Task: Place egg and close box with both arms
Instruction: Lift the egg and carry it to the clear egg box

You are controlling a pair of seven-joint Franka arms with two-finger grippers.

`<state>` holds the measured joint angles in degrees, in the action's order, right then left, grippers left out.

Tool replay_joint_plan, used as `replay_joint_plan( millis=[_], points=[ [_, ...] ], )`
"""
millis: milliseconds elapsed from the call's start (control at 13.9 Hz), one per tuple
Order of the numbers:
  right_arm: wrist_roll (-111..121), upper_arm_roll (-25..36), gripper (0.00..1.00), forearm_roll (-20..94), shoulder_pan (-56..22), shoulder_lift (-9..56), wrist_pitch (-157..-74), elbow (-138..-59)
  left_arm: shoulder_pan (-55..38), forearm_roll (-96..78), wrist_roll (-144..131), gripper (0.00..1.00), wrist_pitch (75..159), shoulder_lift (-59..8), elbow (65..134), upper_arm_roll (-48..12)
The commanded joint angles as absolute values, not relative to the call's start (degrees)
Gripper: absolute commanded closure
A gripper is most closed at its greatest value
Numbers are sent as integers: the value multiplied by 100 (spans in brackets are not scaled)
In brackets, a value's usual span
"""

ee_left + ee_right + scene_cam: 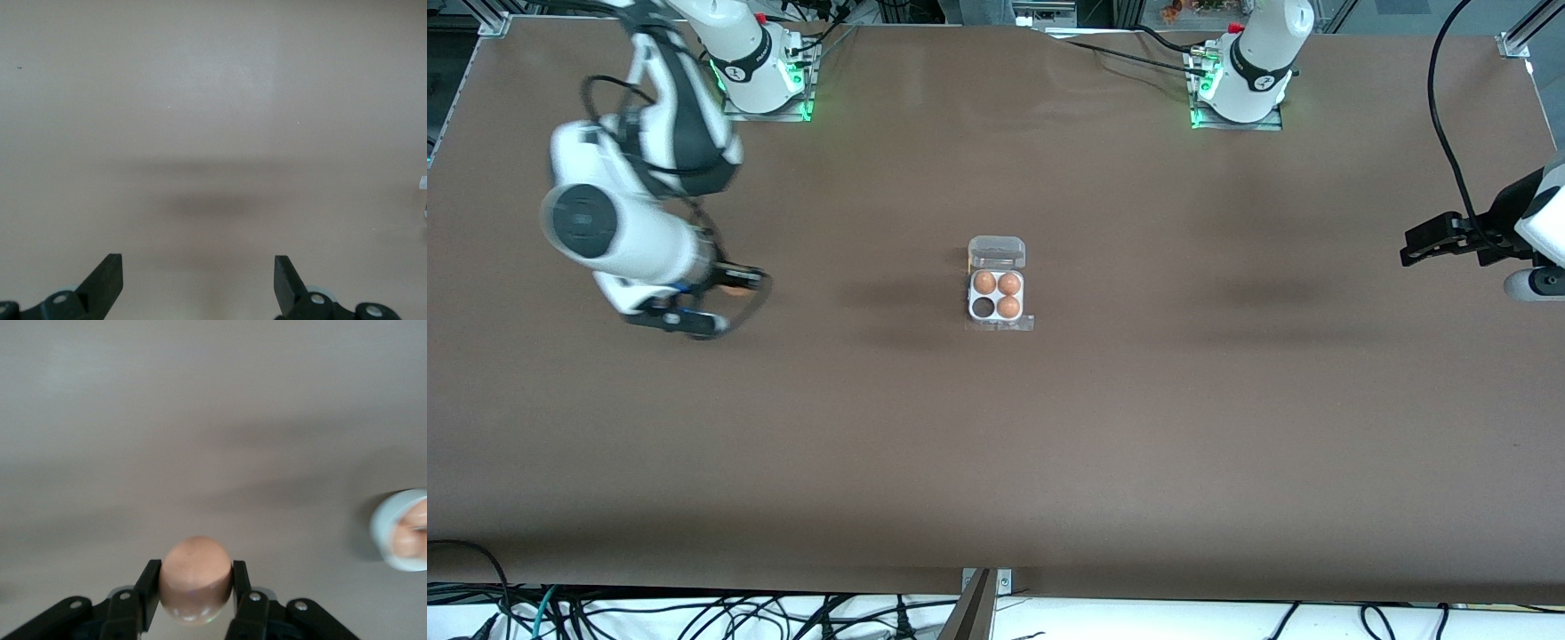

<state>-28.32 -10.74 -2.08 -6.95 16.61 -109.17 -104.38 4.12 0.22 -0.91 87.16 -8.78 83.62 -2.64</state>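
Between right gripper point(195, 600) fingers point(149, 585): egg point(195, 579)

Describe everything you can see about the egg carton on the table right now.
The egg carton is a small square tray, pale grey-white, with four round cells. Three cells hold brown eggs; the empty cell lies toward the right arm's end, nearer the front camera. Its clear plastic lid is hinged open. It sits flat mid-table, and neither claw touches it.
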Motion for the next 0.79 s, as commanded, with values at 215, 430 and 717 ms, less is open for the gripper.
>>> replay_joint_plan(
  millis=[215,430,717],
  points=[
    [-5068,-1125,62,-70,-2098,3381,-10793,-8466,404,123,0,0,8622,-896,8244,-272],
    [-5895,-1125,62,-70,-2644,3936,-10881,-7867,404,123,9,0,8622,-905,8253,-272],
    [-6257,-1125,62,157,-3014,4095,-11302,-7840,413,114,9,0,8622,-905,8253,-272]
  ],
)
